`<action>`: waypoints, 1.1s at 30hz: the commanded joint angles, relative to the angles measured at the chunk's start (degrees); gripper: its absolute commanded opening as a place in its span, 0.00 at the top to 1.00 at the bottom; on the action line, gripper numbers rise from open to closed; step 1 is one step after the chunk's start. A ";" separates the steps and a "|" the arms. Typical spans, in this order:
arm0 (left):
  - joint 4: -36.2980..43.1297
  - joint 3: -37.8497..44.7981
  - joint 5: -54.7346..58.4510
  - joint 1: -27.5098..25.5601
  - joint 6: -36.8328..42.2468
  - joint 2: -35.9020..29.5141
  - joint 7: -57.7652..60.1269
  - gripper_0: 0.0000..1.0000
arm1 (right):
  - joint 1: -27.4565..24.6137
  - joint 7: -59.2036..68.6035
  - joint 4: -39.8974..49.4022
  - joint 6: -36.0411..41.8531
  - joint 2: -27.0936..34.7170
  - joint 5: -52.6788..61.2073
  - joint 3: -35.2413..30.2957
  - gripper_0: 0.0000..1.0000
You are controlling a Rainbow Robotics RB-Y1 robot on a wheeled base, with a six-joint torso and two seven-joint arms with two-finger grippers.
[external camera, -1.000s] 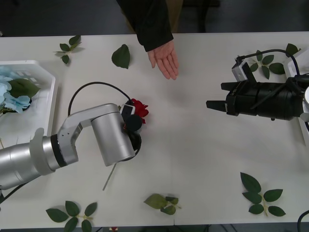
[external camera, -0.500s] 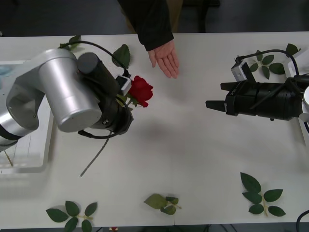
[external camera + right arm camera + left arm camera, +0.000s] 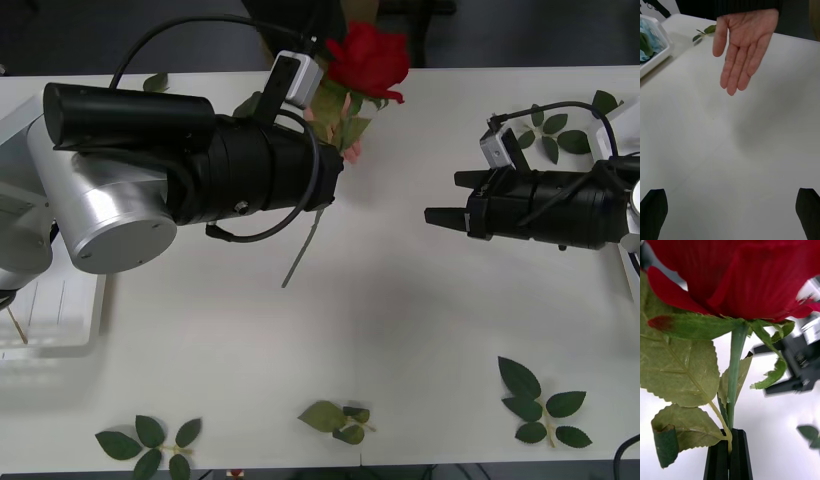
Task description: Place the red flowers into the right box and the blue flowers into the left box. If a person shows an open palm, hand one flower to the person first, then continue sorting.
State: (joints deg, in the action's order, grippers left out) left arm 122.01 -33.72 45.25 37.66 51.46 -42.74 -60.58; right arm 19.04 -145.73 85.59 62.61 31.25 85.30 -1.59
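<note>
My left gripper (image 3: 730, 453) is shut on the green stem (image 3: 734, 367) of a red flower (image 3: 368, 58), a deep-red rose held high near the table's far edge. Its stem end (image 3: 298, 262) hangs below the arm. Just behind the rose's leaves lies the person's open palm (image 3: 741, 52), of which the front view shows only the fingertips (image 3: 351, 151). At the right, my right gripper (image 3: 440, 217) hovers open and empty, pointing at that hand. Blue flowers (image 3: 646, 47) lie in the left box (image 3: 62, 312). A corner of the right box (image 3: 625, 115) shows at the right edge.
Loose green leaf sprigs lie at the front right (image 3: 540, 402), front middle (image 3: 337, 420), front left (image 3: 150, 442) and by the right box (image 3: 550, 135). My raised left arm (image 3: 180, 170) covers much of the table's left side.
My left arm has lifted the rose off the table and carried it up and away towards the person's open hand. The right arm has not moved.
</note>
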 commanded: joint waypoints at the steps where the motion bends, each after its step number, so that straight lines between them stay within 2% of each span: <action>1: 2.00 1.55 0.54 -2.94 -10.59 -0.59 -6.92 1.00 | -0.49 -2.45 -2.01 4.63 -1.46 8.04 -3.34 0.01; 6: 1.65 1.55 -0.60 -4.35 -19.47 1.26 -12.02 1.00 | 0.21 -9.13 -9.65 12.80 -0.93 20.87 -5.89 0.01; 10: -0.64 0.94 -1.92 -4.70 -26.68 3.72 -16.77 1.00 | 1.70 -9.27 -15.81 19.30 0.03 28.78 -5.89 0.01; 15: -6.44 -2.66 -3.68 -4.35 -39.24 7.85 -20.20 1.00 | 2.14 -9.27 -16.95 21.41 -0.93 34.41 -5.45 0.00; 19: -10.39 -5.92 -4.82 -3.82 -45.22 10.31 -20.81 1.00 | 3.90 -9.27 -16.95 21.41 -3.75 37.48 -4.30 0.01; 25: -11.80 -7.94 -5.61 -3.65 -45.66 11.10 -21.34 1.00 | 6.80 -9.27 -16.51 17.28 -7.96 36.43 -4.39 0.01; 32: -12.85 -8.20 -6.75 -3.65 -45.66 12.94 -22.13 1.00 | 8.21 -9.27 -11.50 11.92 -10.25 30.72 -3.07 0.01; 33: -13.03 -8.20 -6.75 -3.65 -45.66 12.94 -22.13 1.00 | 8.21 -9.27 -10.53 10.78 -10.25 30.54 -2.02 0.09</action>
State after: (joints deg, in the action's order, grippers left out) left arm 108.85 -41.54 39.27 33.39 6.81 -31.63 -81.72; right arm 25.17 -155.97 70.73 75.43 21.98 116.67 -6.11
